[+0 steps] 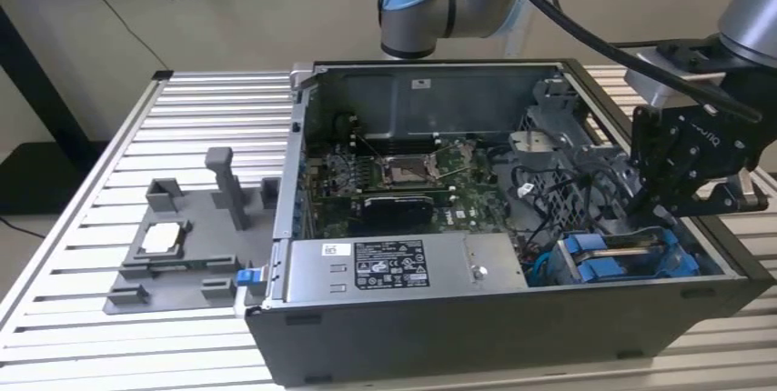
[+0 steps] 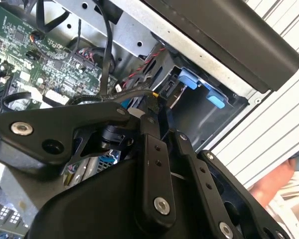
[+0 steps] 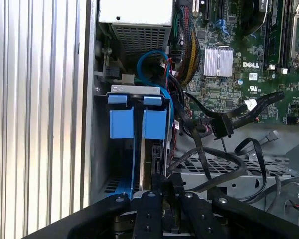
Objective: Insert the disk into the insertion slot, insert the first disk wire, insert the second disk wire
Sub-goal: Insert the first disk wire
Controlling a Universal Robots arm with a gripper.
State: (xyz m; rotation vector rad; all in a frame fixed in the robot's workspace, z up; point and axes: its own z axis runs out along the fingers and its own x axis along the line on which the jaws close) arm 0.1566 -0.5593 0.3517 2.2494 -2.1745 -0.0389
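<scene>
Right, the disk (image 3: 152,158) stands edge-on inside the insertion slot (image 3: 103,149), between the two blue tabs (image 3: 139,119), just beyond the gripper (image 3: 164,182). Its fingers look clenched on a black cable's connector end, at the disk's near edge. Step in hand, by my read: wire insertion, the disk already in its slot. A loose black connector (image 3: 222,125) and a thinner cable end (image 3: 273,135) hang off to one side of the fingers, apart from the disk. Plugging likely calls for a straight push into the disk, no tilt, other cables kept clear. The open computer case (image 1: 486,336) sits on the slatted table (image 1: 206,109).
</scene>
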